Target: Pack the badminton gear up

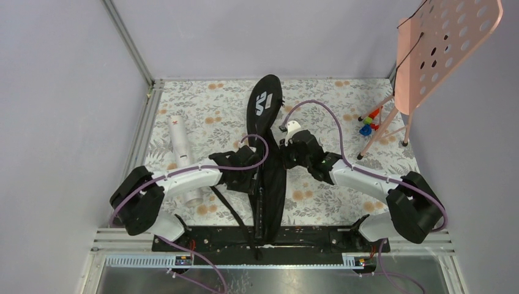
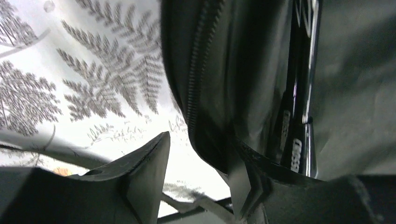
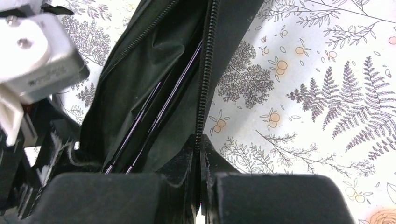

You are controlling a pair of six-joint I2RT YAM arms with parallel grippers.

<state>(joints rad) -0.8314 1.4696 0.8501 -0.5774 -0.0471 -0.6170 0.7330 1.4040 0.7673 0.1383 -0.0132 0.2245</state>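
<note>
The black racket bag (image 1: 267, 107) lies lengthwise down the middle of the table, its zipper open. Inside it two thin black racket shafts (image 3: 154, 107) show; both (image 2: 306, 93) also appear in the left wrist view. My right gripper (image 3: 201, 151) is shut on the bag's right zipper edge (image 3: 205, 79), and it sits at the bag's right side (image 1: 292, 153). My left gripper (image 2: 194, 179) is open at the bag's left side (image 1: 245, 170). Its right finger (image 2: 243, 186) is against the bag's left zipper edge (image 2: 194, 93); the left finger (image 2: 147, 172) is over bare cloth. The white tube (image 1: 183, 158) lies at the left.
A pink perforated board (image 1: 444, 43) on a stand rises at the back right, with small coloured toys (image 1: 369, 122) at its feet. The bag's black strap (image 1: 231, 211) trails toward the near rail (image 1: 263, 239). Grey walls close in left and right.
</note>
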